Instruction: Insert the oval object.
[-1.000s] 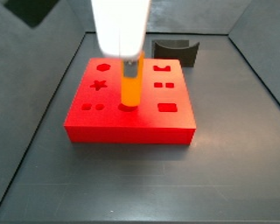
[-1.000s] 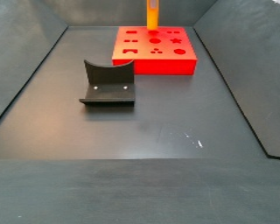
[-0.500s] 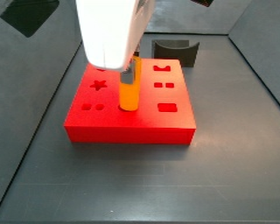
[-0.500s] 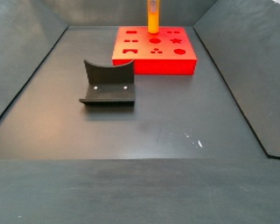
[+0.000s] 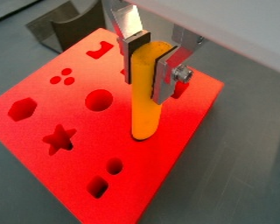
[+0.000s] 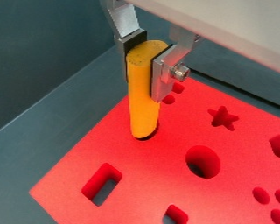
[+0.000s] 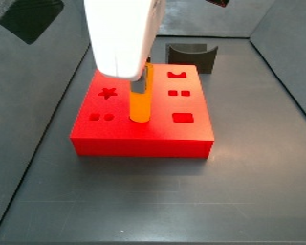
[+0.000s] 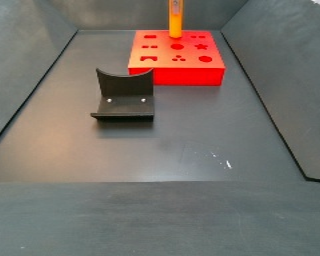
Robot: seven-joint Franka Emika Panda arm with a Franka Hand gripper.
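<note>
Progress since a moment ago: the tool (image 5: 154, 63), clamped on the oval object (image 5: 149, 101), has moved down slightly. The peg's lower end still meets the red block (image 7: 142, 120), near the surface's edge; insertion looks incomplete.

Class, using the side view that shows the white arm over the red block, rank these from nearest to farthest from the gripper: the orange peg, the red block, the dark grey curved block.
1. The oval object: held upright in the gripper, directly below it.
2. The red block: under the peg, on the floor.
3. The dark grey curved block: behind the red block, near the back wall.
</note>
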